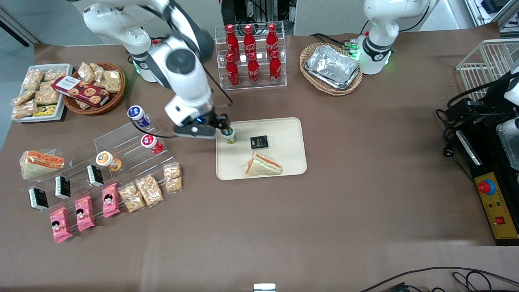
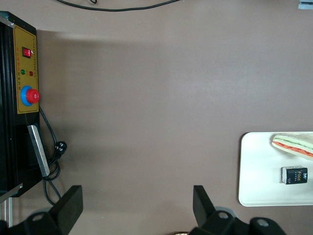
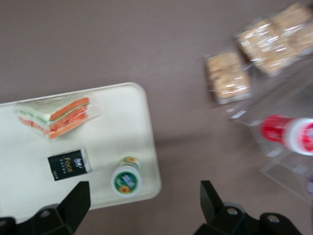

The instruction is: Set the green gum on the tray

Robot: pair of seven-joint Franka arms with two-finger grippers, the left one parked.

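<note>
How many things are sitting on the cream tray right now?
3 on the cream-beige rectangular tray: the green gum bottle upright at the corner under the open gripper, a small black packet mid-tray, and a wrapped triangular sandwich nearest the front camera.

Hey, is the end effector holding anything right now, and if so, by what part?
Nothing is held. The end effector is open, well above the green gum, which stands free and upright on the tray.

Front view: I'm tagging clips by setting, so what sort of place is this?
Probably a lab mock-up of a snack shop: cola bottles on an acrylic rack, the tray holding the green gum, the open gripper well above it, and cabled control gear.
</note>
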